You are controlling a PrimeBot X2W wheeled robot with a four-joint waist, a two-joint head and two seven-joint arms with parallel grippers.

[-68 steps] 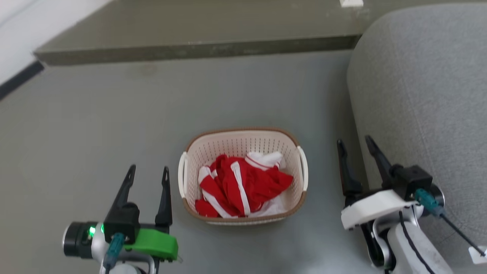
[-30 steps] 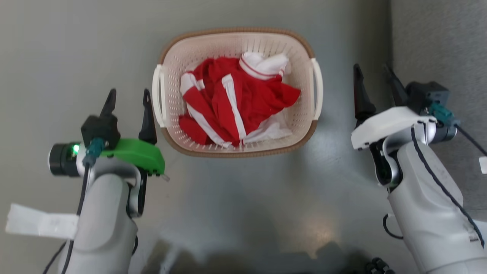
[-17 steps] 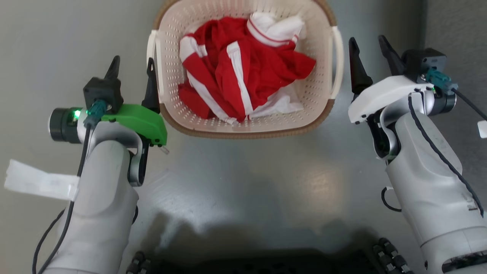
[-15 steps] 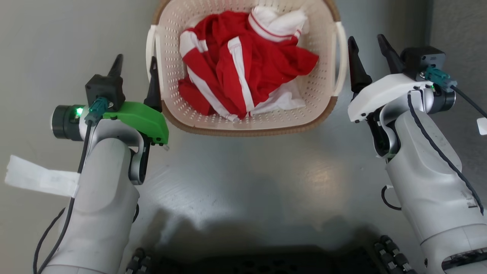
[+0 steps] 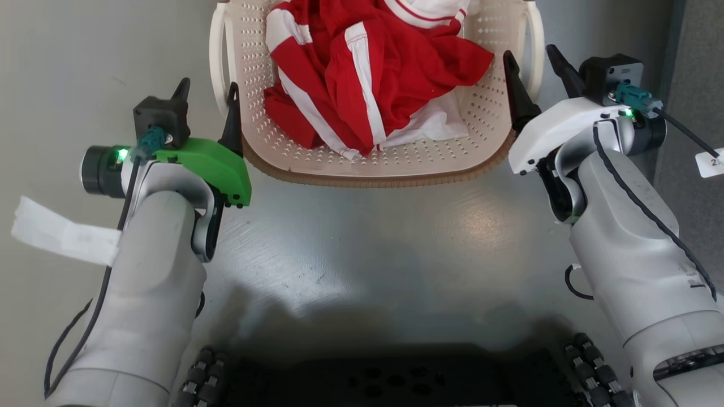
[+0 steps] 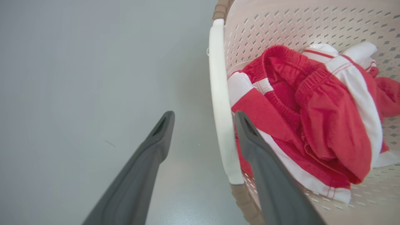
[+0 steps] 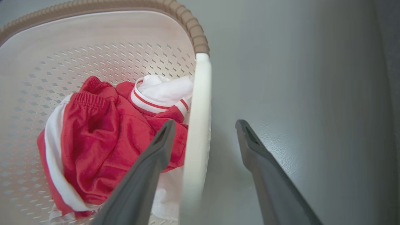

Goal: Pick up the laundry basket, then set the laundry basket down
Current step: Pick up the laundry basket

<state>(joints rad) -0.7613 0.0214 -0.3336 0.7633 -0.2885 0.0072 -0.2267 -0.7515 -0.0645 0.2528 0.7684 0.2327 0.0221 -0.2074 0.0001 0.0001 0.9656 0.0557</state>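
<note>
The laundry basket (image 5: 390,169), cream-white and perforated with a brown rim, stands on the grey floor and holds red-and-white clothes (image 5: 367,62). My left gripper (image 5: 207,89) is open at its left side. In the left wrist view the white handle (image 6: 220,93) runs between the fingers of the left gripper (image 6: 203,118), with the inner finger over the clothes (image 6: 328,125). My right gripper (image 5: 529,55) is open at the right side. In the right wrist view, the right gripper (image 7: 205,125) straddles the other handle (image 7: 200,109), apart from it.
A grey sofa (image 5: 698,68) rises along the right edge, close to my right arm. My dark base (image 5: 384,384) fills the bottom. A white tag (image 5: 56,237) hangs from the left forearm. Bare grey floor (image 5: 367,254) lies between the basket and the base.
The head camera has dropped and closed in, so the basket looks larger and higher. Both grippers have moved forward beside the basket until each straddles a side handle.
</note>
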